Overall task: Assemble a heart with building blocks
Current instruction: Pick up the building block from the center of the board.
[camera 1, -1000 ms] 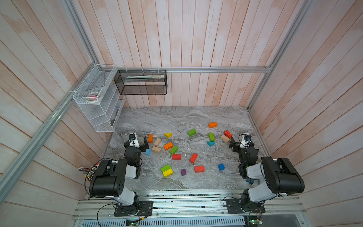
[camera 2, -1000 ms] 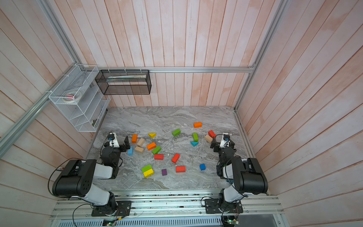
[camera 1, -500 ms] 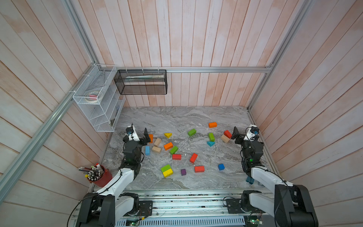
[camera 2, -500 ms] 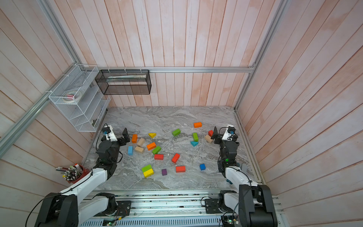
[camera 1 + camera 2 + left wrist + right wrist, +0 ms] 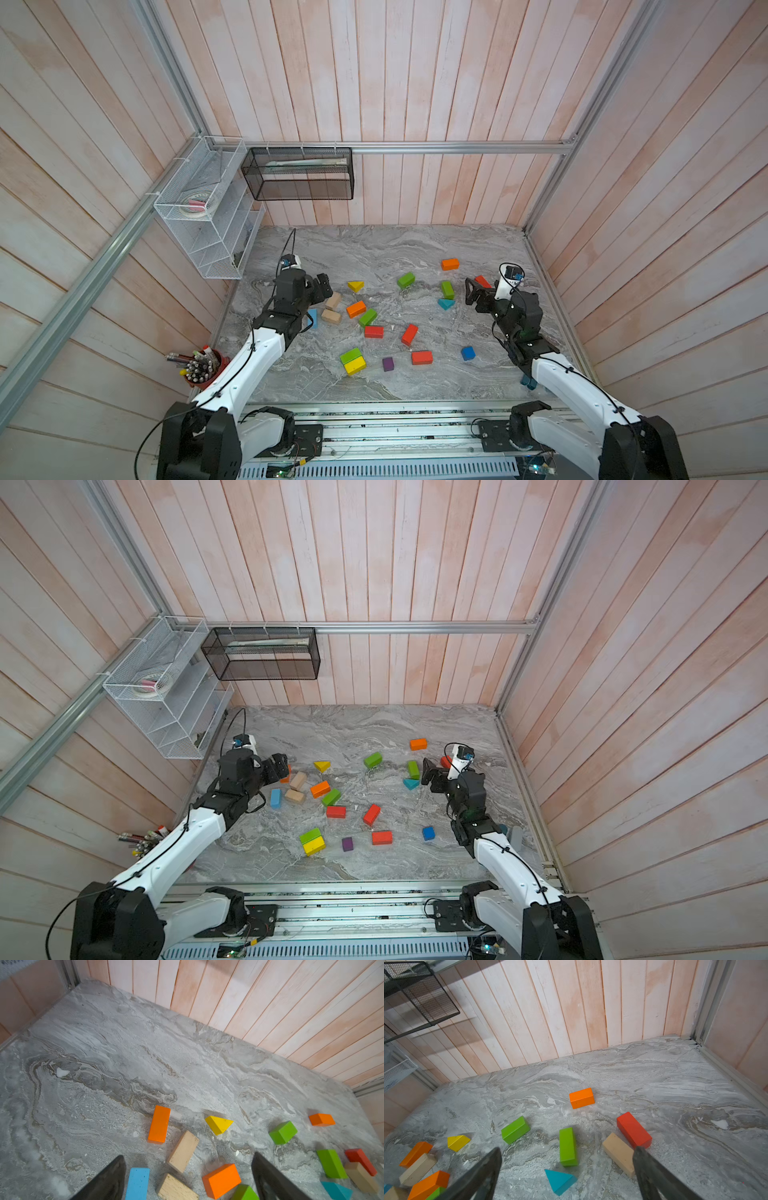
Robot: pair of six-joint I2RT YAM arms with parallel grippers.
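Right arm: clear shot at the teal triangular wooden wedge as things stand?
Probably yes. The right gripper is open and close to the teal triangular wooden wedge, with nothing between them. The green wooden brick lies just beside the wedge, so a finger might nudge it.

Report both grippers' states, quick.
Left gripper: open, holding nothing.
Right gripper: open, holding nothing.

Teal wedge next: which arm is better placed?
Right, likely. The right gripper hangs open beside the teal wedge, which shows between its jaws in the right wrist view. The left gripper is open too, but across the table near a tan block.
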